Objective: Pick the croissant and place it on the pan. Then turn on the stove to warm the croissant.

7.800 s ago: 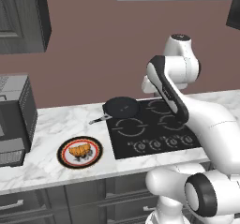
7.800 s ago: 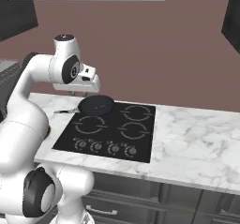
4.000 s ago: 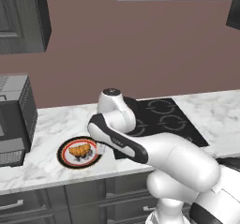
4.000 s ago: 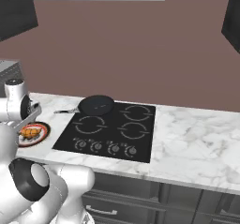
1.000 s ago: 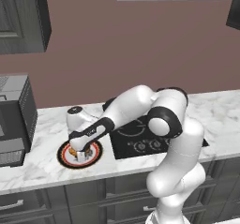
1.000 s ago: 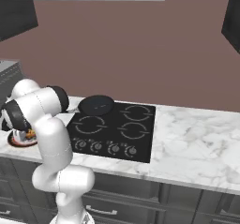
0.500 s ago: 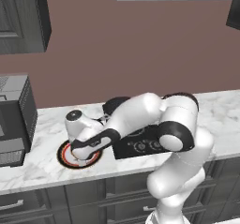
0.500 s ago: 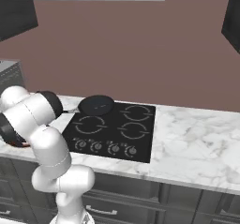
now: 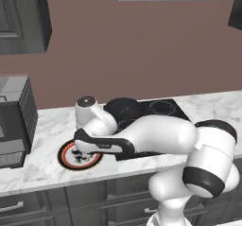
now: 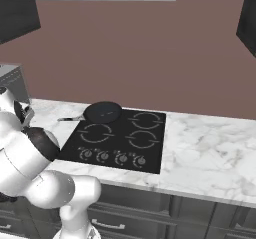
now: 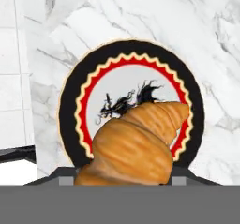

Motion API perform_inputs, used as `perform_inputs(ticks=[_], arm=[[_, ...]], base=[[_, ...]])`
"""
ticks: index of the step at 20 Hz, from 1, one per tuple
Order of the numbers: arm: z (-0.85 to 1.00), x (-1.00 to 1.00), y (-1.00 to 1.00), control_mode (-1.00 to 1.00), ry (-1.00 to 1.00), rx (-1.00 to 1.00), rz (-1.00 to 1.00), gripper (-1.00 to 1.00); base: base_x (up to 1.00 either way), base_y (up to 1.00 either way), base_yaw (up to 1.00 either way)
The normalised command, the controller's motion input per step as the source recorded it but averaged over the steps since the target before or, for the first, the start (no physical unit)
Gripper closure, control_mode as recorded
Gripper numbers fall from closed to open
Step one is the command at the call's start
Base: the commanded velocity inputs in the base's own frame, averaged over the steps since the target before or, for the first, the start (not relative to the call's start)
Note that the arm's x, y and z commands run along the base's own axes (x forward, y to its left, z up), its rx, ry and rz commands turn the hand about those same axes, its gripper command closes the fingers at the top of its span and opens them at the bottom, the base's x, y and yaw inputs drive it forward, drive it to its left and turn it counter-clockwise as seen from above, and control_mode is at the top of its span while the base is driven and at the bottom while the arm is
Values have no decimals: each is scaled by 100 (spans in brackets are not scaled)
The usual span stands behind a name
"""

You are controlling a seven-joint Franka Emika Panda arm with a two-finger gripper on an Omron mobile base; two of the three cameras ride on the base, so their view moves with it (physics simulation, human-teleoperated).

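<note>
Croissant (image 11: 136, 145) held above plate (image 11: 70, 92), close under hand, filling the space between fingers. Finger state: closed on croissant, tips likely hidden. Risk: uneven grip on curved pastry, slip before reaching pan (image 10: 103, 112) on stove (image 10: 120, 139).

The left base view looks forward and down from behind the arm, the stove (image 9: 156, 114) mid-frame on the worktop (image 9: 42, 170). The right base view takes the same stove (image 10: 117, 139) and pan (image 10: 103, 112) from the other side. The hand view sits close above the plate (image 11: 70, 92).
</note>
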Motion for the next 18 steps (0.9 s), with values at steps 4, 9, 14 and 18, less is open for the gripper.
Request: perform_inputs(ticks=[4,9,14,18], arm=[[80,0,-37,-100,0,13,-28,100],[62,0,-37,-100,1,14,-32,100],[46,0,-48,-100,-1,9,-28,100],[41,0,-56,-100,0,10,-19,100]], base=[[0,0,0],[0,0,0],[0,0,0],[0,0,0]])
